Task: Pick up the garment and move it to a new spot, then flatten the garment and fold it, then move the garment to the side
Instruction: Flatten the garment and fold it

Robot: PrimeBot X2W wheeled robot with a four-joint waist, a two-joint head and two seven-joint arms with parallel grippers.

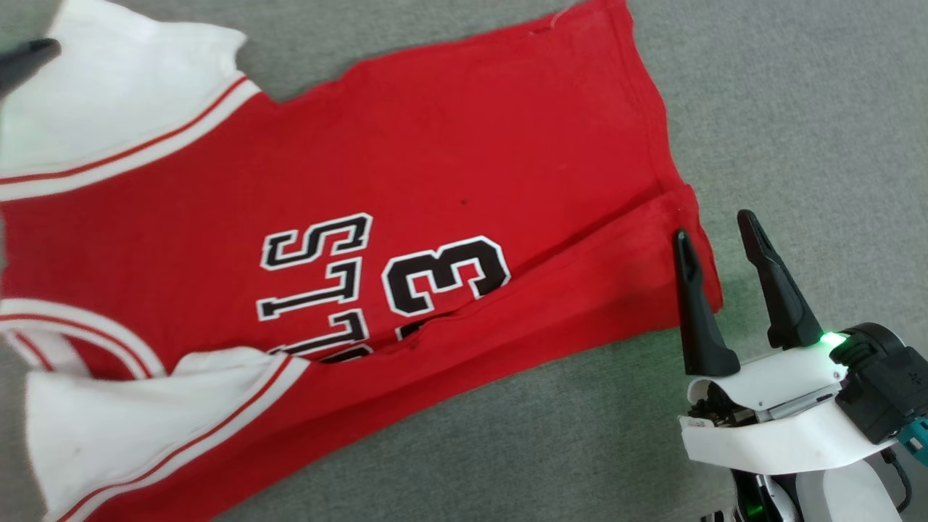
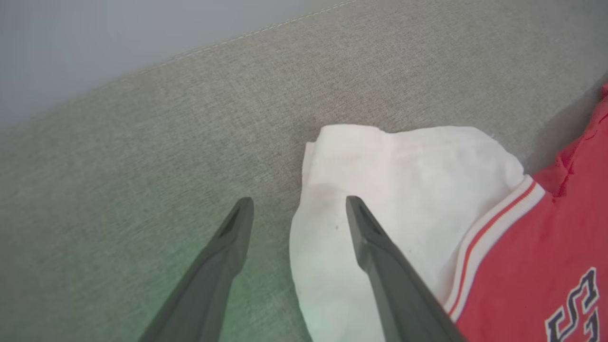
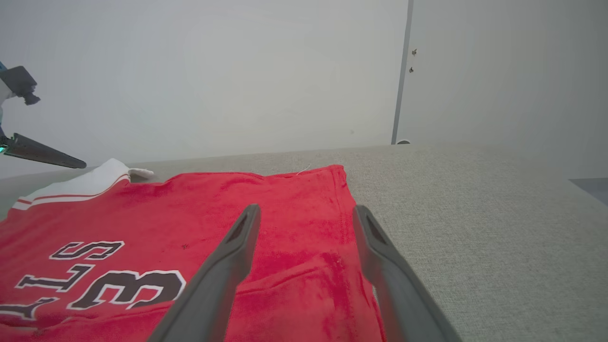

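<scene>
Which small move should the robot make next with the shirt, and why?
Probably lower the right gripper onto the hem of the garment and close: its jaws stand open astride that edge, while the left gripper hovers open at the white sleeve.

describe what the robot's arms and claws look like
The right claw has two long, tapered, matte dark fingers rising from a curved white shell. Beside it sits a black module with a green light, a teal part and a thin black cable. The left claw has the same dark fingers.

right pincer (image 1: 714, 225), 2 long dark tapered fingers (image 1: 699, 319), white shell (image 1: 768, 377), green light (image 1: 832, 338)
</scene>
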